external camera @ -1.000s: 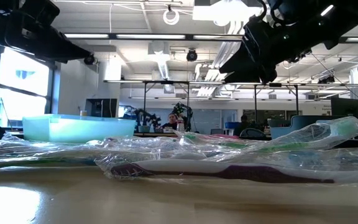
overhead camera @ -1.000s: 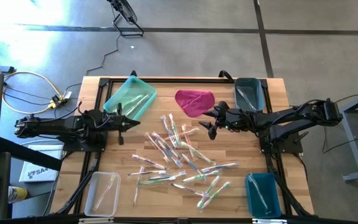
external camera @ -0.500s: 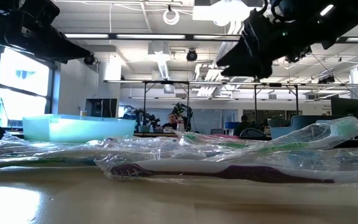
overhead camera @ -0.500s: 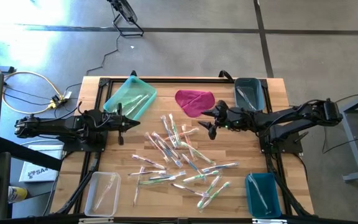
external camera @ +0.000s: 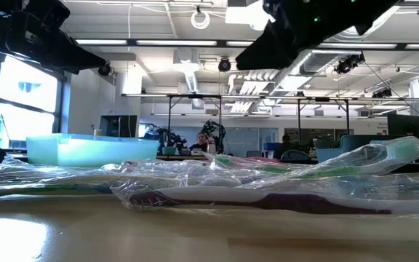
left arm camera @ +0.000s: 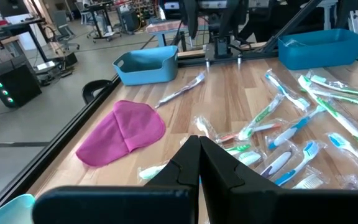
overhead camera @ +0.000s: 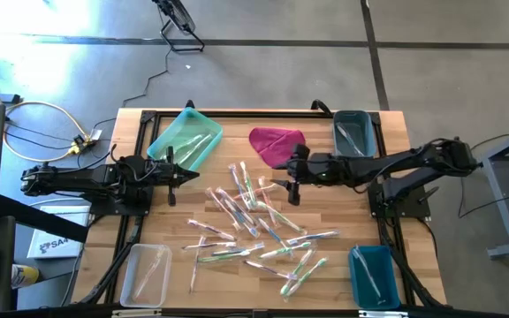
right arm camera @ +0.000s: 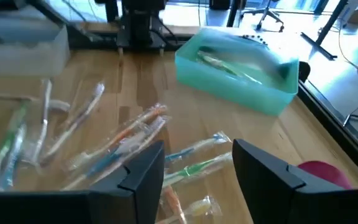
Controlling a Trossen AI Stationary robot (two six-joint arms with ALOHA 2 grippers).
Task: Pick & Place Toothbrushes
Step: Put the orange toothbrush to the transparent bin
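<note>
- The toothbrushes (overhead camera: pixel 259 225) lie in a loose heap on the middle of the wooden desk (overhead camera: pixel 343 274). Each one is in a clear shiny wrapper. Their handles are pink, purple, orange, green, blue or white.
- The right gripper (overhead camera: pixel 292 190) hangs over the far right edge of the heap, just beside the pink cloth (overhead camera: pixel 277 144). From its own wrist camera I see its two dark fingers (right arm camera: pixel 143 169) spread apart, with nothing between them. Wrapped brushes lie on the wood right under them.
- The left gripper (overhead camera: pixel 171 174) waits over the left side of the desk, near the light green tray (overhead camera: pixel 185 139). Its jaws are pressed together and hold nothing.
- The light green tray sits at the far left of the desk and has a few brushes in it.
- A dark blue bin (overhead camera: pixel 354 132) sits at the far right corner with a brush inside.
- A brighter blue bin (overhead camera: pixel 375 276) sits at the near right corner, also with a brush in it.
- A clear box (overhead camera: pixel 145 273) sits at the near left corner with something pale in it.
- From desk height, a purple-handled brush (external camera: pixel 268 198) in its wrapper lies closest, and the green tray (external camera: pixel 92 150) shows behind on the left.
- Far back in the room a person (external camera: pixel 202 142) sits at another desk.
</note>
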